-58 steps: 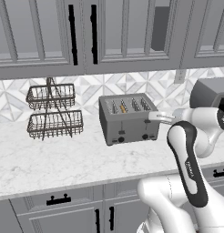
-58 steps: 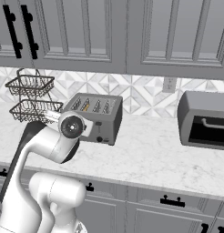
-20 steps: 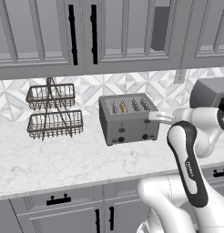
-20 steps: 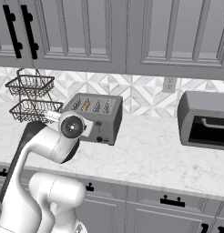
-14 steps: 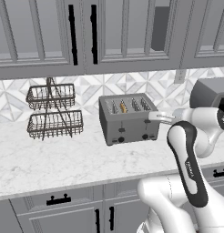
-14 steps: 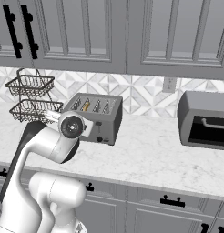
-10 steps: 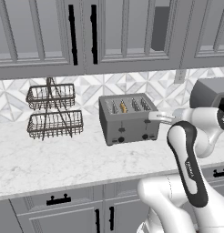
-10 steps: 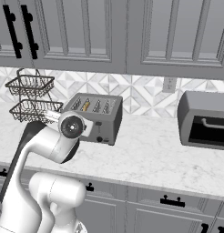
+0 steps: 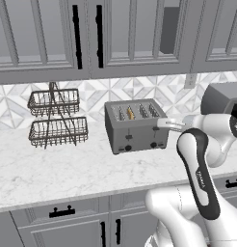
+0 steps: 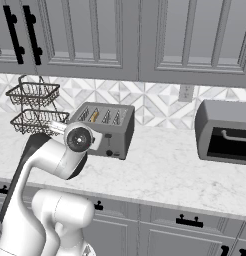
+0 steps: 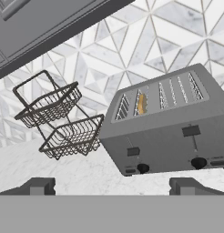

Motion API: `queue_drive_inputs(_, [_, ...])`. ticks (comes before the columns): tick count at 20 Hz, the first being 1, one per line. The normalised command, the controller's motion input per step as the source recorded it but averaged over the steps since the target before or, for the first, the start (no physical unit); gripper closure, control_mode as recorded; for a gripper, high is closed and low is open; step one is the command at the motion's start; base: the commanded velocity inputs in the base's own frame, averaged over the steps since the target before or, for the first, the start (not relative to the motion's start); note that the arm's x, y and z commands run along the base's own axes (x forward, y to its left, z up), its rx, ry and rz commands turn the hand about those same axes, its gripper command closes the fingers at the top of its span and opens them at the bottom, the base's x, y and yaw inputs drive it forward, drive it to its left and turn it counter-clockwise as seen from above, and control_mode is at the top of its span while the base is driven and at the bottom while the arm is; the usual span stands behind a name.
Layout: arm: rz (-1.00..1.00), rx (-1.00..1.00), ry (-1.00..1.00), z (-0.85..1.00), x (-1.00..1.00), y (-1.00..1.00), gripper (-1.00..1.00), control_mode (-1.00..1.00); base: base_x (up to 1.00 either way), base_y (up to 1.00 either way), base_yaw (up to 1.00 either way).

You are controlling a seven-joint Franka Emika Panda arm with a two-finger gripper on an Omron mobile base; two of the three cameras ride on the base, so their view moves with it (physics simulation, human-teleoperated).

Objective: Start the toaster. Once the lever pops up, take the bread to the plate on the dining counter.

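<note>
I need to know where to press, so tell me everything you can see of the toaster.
The toaster is a boxy grey metal one with four slots on top; the bread sits in the second slot from its left. Its front carries two lever slots and two small dark knobs below them. It stands upright on the marble counter near the patterned tiles, right of the wire basket rack. Nothing else touches it.

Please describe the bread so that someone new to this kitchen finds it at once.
On the marble counter under the grey cabinets stands a grey four-slot toaster, right of the wire rack. The bread is the thin orange-brown slice in the second slot from the left; the other slots look empty.
</note>
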Motion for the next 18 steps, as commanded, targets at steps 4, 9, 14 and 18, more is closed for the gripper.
queue_drive_inputs(4, [0.0, 0.0, 0.0, 0.0, 0.0, 0.0, -1.0, -1.0, 0.0, 0.0, 0.0])
queue_drive_inputs(9, [0.0, 0.0, 0.0, 0.0, 0.0, 0.0, -1.0, -1.0, 0.0, 0.0, 0.0])
queue_drive_inputs(14, [0.0, 0.0, 0.0, 0.0, 0.0, 0.0, -1.0, -1.0, 0.0, 0.0, 0.0])
queue_drive_inputs(18, [0.0, 0.0, 0.0, 0.0, 0.0, 0.0, -1.0, -1.0, 0.0, 0.0, 0.0])
